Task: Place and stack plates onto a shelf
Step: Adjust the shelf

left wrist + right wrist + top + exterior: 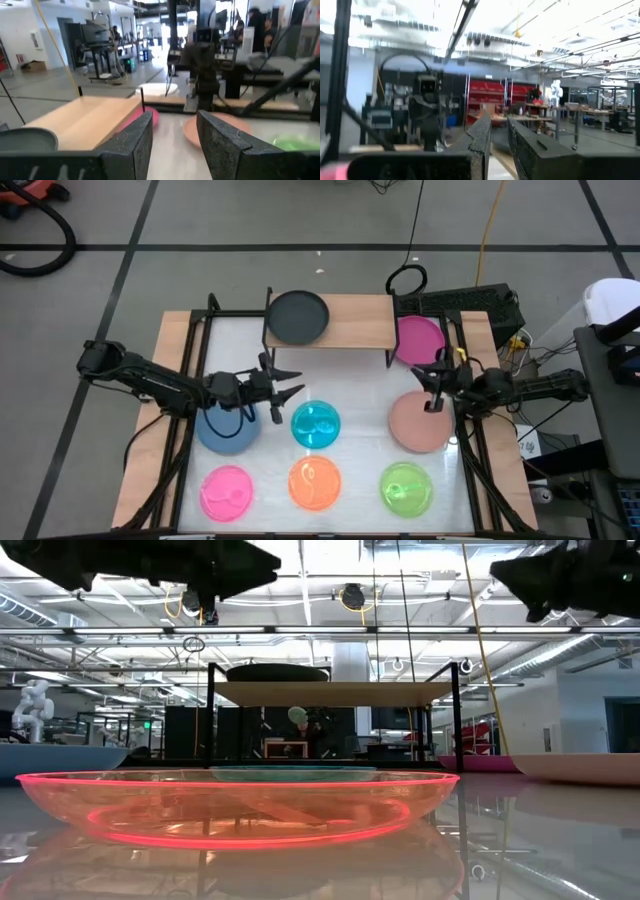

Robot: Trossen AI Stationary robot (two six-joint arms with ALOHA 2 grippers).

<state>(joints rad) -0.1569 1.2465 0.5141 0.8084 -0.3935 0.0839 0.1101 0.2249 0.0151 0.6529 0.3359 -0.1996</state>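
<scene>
one grey plate [297, 315] on shelf [355, 323], white table [360, 395]

A black vacuum hose [40, 240] curls on the grey floor [200, 220] beyond the white-topped table [350, 380].

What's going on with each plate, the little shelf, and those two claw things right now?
Dark grey plate: on the shelf.
Magenta plate: on the table, beside the shelf.
Blue plate: on the table, under the left arm.
Dusty pink plate: on the table.
Left gripper: open, empty.
Right gripper: empty.
</scene>
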